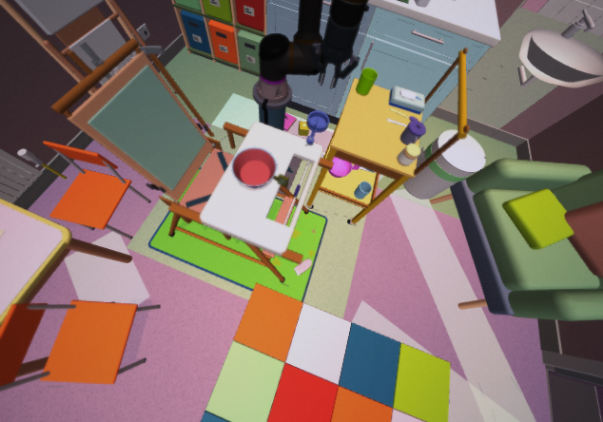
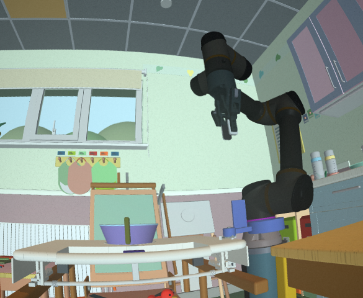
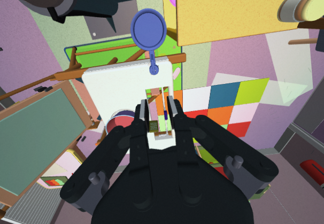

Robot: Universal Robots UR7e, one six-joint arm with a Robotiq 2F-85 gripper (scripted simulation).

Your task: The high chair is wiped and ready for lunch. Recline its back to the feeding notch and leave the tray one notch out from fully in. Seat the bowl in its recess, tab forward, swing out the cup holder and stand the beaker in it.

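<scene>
The high chair's white tray (image 1: 253,198) stands in the middle of the room on a green mat. The purple bowl (image 1: 254,168) with a red inside sits in the tray's round recess, its olive tab (image 2: 127,230) on the front side. The blue cup holder (image 1: 317,121) is swung out at the tray's far corner and stands empty. The green beaker (image 1: 366,81) stands upright on the far corner of the yellow side table (image 1: 375,125). High above, between the tray's far end and the beaker, my gripper (image 2: 227,128) points down, partly open and holding nothing.
The yellow side table stands right beside the tray and carries a tissue box (image 1: 407,98), a purple cup (image 1: 413,130) and a small jar (image 1: 409,154). An easel (image 1: 146,125) stands left of the chair. Cabinets (image 1: 389,33) run along the far wall. A green armchair (image 1: 536,242) sits to the right.
</scene>
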